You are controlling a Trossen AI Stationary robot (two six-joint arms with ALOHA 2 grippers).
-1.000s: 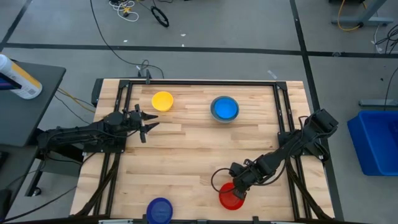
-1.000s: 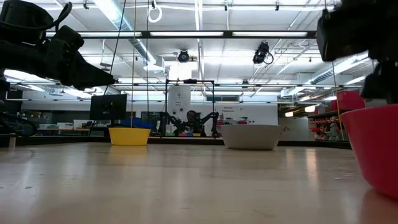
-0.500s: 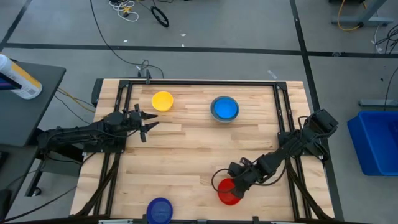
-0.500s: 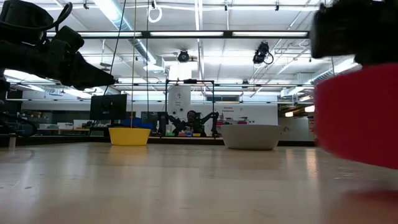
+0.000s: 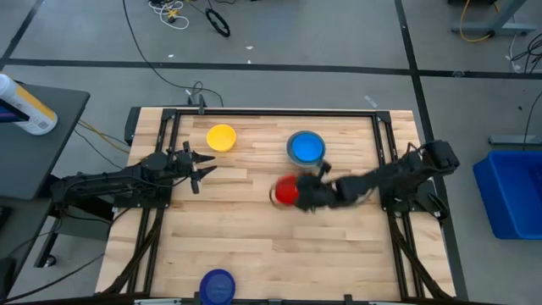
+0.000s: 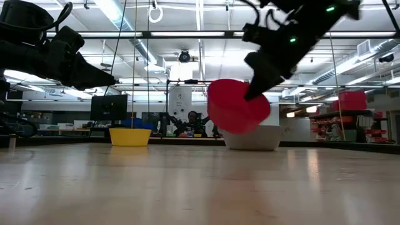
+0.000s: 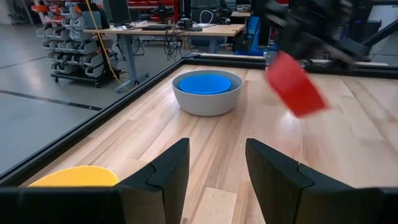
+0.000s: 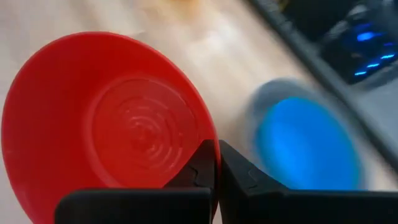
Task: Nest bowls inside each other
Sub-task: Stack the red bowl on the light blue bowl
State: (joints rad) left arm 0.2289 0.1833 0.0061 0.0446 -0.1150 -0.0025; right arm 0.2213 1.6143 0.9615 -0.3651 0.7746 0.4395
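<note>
Right gripper point(image 5: 298, 194) pinching red bowl point(image 5: 286, 191) by rim, aloft near grey bowl point(image 5: 306, 148), seemingly tilted. Left gripper point(image 5: 203, 169) parted, empty. Risk: thin rim-grip slipping.

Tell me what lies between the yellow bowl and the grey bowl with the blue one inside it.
Nothing: in the high view only bare wooden table separates the yellow bowl from the grey bowl. The red bowl hangs nearer the camera side, outside that stretch.
</note>
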